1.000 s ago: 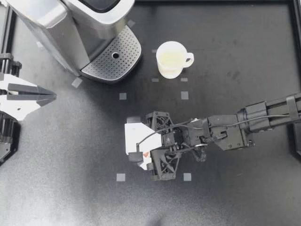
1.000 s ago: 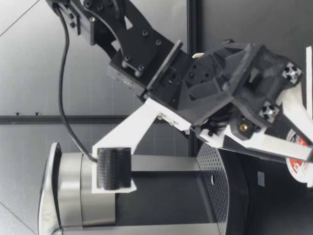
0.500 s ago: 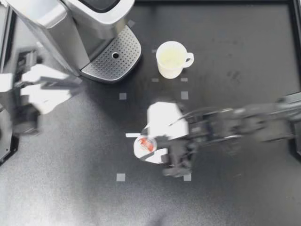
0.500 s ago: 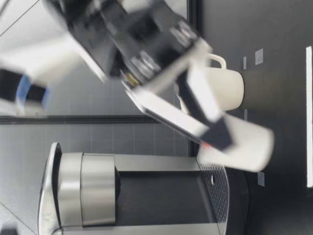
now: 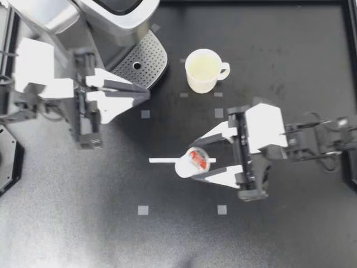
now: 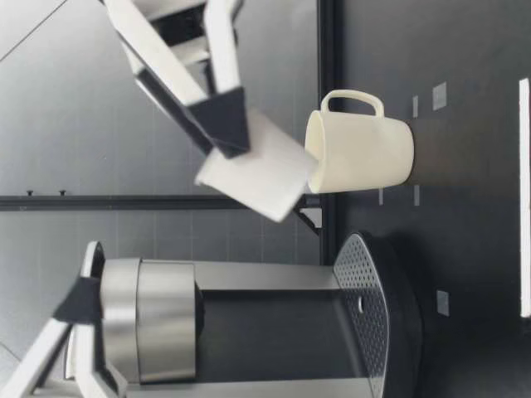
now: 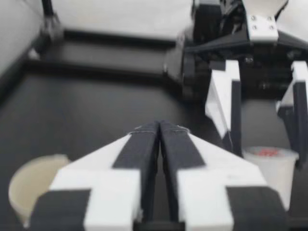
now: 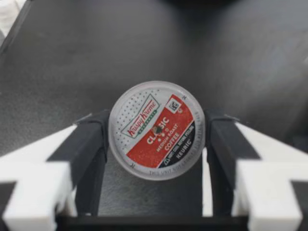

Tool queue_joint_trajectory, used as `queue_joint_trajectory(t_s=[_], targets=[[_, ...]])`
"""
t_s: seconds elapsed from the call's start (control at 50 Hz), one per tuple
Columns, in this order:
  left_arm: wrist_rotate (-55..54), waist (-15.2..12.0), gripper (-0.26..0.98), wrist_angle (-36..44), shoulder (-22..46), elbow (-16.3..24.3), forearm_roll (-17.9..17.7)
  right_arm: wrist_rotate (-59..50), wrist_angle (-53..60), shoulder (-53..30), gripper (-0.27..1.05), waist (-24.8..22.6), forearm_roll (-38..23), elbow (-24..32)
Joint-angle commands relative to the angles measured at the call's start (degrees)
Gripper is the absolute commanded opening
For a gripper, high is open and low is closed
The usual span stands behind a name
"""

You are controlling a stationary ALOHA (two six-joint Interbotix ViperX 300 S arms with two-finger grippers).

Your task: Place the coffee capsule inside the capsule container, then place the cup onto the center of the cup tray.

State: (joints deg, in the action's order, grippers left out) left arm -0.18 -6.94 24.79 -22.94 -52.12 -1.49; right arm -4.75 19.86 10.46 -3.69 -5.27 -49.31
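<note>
One coffee capsule (image 5: 189, 163) sits clamped in my right pincer (image 5: 198, 161), one finger pressing each side of its white body. In the right wrist view the capsule's (image 8: 157, 130) red and white foil lid faces the camera. The low view shows it (image 6: 257, 178) held clear above the bench (image 5: 83, 223), tilted, just beside the rim of the cup (image 6: 361, 153). From above, the cup (image 5: 203, 70) stands upright on the bench, apart from the capsule and beside the perforated cup tray (image 5: 148, 56) of the coffee machine (image 5: 83, 22). My left pincer (image 5: 146, 93) has its fingers pressed together, empty, its tips high above the tray's edge.
</note>
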Motion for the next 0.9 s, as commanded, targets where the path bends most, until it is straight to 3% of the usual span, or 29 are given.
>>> queue_joint_trajectory(t_s=[0.0,0.12,0.28,0.46,0.64,0.76,0.88], targets=[[-0.09,-0.18,0.13,7.65,0.88,-0.09,0.0,1.58,0.62,1.85,0.53,0.35,-0.09,0.53],[-0.26,-0.18,0.13,13.62,2.99,-0.35,-0.09,3.16,0.7,2.02,0.53,0.35,0.0,0.35],[0.18,-0.44,0.13,3.69,5.98,4.04,-2.02,3.69,0.7,3.25,0.53,0.35,0.0,-1.05],[1.58,-1.93,0.13,-19.95,9.58,14.06,-2.11,5.1,0.7,7.03,0.53,1.14,-0.09,-4.22],[3.69,-2.02,0.13,-50.98,13.54,28.48,0.7,7.38,0.79,12.3,0.53,2.64,-0.09,-7.91],[2.99,-1.85,0.13,-70.58,17.14,37.97,4.83,8.35,0.79,14.94,0.53,3.87,0.0,-9.49],[-1.32,0.18,0.13,-84.9,20.57,45.79,14.06,8.88,0.97,16.7,0.53,4.66,0.0,-10.9]])
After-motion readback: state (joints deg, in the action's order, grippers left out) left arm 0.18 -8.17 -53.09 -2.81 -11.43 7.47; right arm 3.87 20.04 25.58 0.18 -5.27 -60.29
